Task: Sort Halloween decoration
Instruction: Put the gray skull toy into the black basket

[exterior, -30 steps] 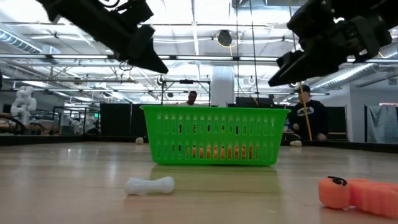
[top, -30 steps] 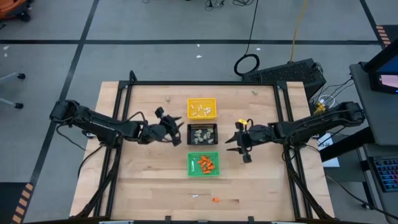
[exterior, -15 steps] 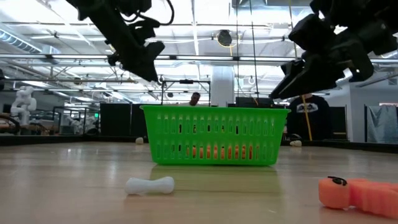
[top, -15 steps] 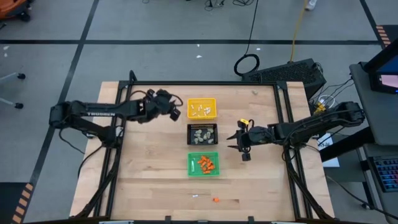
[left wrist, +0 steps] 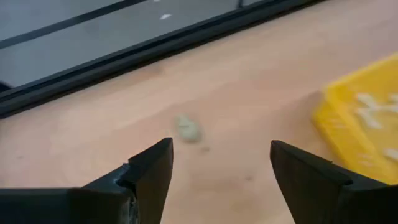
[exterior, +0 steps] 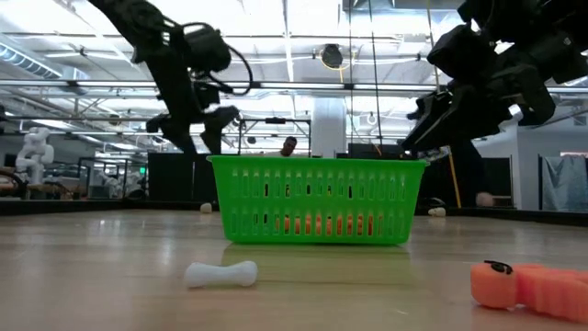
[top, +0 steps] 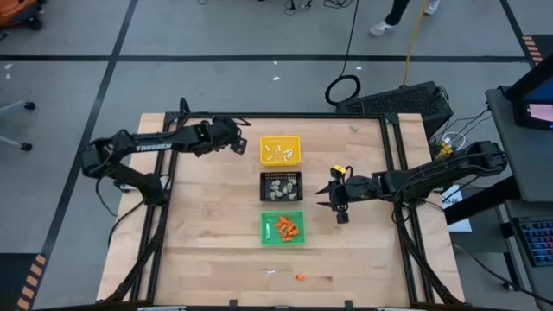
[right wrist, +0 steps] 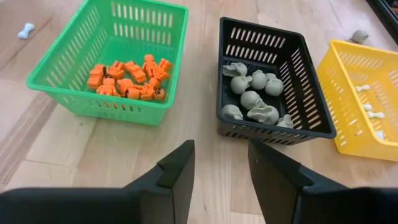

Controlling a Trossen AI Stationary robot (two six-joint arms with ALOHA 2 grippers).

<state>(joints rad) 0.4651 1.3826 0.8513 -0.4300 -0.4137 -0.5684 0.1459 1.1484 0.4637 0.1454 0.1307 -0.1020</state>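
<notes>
Three trays stand in a row at the table's middle: a yellow tray [top: 281, 149] with white sticks, a black tray [top: 281, 186] with beige-grey lumps, and a green tray [top: 282, 226] with orange bits. My left gripper [top: 239, 144] hovers open just left of the yellow tray. One loose beige-grey lump [left wrist: 188, 129] lies on the wood ahead of its fingers. My right gripper [top: 324, 197] hangs open to the right of the black and green trays, with nothing between its fingers. A white stick [exterior: 221, 273] and an orange bit [exterior: 528, 287] lie loose near the front edge.
Another beige-grey lump [top: 354, 128] lies near the far edge, right of the yellow tray. Black frame rails [top: 164, 199] run along the table's left, right and far sides. Bare wood lies left of the trays and between the green tray and the loose pieces.
My left gripper has swung from beside the black tray toward the table's far edge, to the left of the yellow tray, rolling and tipping downward as it went. Its fingers have spread apart. My right gripper has stayed where it was.
</notes>
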